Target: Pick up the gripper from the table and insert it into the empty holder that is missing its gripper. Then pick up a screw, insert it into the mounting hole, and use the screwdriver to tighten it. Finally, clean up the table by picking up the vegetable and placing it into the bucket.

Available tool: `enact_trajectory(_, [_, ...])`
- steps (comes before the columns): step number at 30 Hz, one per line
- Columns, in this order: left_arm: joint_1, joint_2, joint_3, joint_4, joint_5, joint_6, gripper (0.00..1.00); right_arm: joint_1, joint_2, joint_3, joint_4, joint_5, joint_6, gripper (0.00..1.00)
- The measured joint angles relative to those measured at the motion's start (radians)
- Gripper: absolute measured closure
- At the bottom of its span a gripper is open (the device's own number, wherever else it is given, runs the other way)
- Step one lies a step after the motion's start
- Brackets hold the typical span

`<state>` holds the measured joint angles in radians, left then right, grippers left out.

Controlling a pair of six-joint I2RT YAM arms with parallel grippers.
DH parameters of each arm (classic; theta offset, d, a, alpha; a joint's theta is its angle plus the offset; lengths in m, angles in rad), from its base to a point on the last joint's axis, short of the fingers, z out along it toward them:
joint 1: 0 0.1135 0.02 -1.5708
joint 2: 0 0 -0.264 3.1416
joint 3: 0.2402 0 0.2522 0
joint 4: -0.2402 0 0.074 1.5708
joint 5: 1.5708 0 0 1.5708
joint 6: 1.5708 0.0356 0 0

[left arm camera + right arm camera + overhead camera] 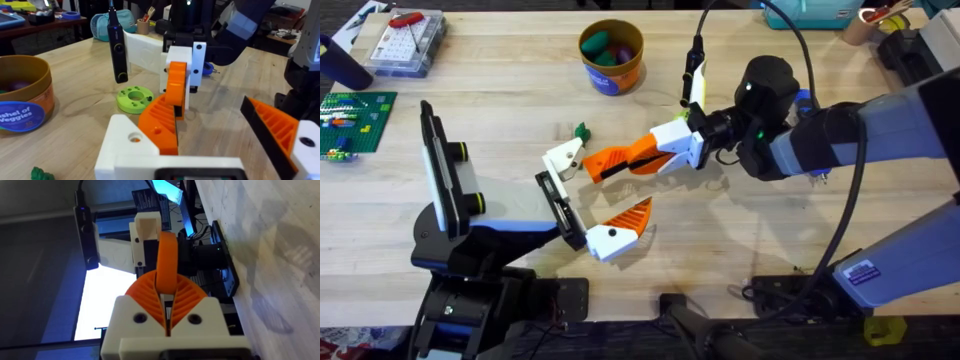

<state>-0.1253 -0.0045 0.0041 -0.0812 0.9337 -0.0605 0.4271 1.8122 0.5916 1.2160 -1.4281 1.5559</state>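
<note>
1. Overhead: the right gripper (pixel 605 165) reaches in from the right. Its long orange jaws are pinched narrow on the gripper (pixel 564 157), whose end sits by the empty holder (pixel 558 205); whether it is seated there I cannot tell. The left gripper (pixel 598 198) stands wide, with its one orange finger (pixel 617 234) across the gap from the holder. The vegetable (pixel 582 130) lies on the table (pixel 500 110), just beyond the gripper. The bucket (pixel 611 56) stands farther back, with pieces inside.
2. Left wrist: the gripper (pixel 150 137) is close in front and the right gripper's orange jaws (pixel 176 85) overlap its tip. A green disc (pixel 135 99) lies on the table, and the bucket (pixel 22 95) stands to the side.
3. Right wrist: the right gripper (pixel 166 312) has its jaws closed against the gripper's orange finger (pixel 166 260).
</note>
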Motion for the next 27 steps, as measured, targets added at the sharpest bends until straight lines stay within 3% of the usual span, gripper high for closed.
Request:
enact_trajectory(14, [0.0, 0.004, 0.001, 0.003, -0.003, 0.0, 0.014, 0.0, 0.001, -0.006, -0.025, -0.029, -0.012, 0.986])
enact_trajectory(27, [0.0, 0.004, 0.001, 0.003, -0.003, -0.001, 0.014, -0.003, 0.001, -0.059, 0.227, -0.036, -0.018, 0.986])
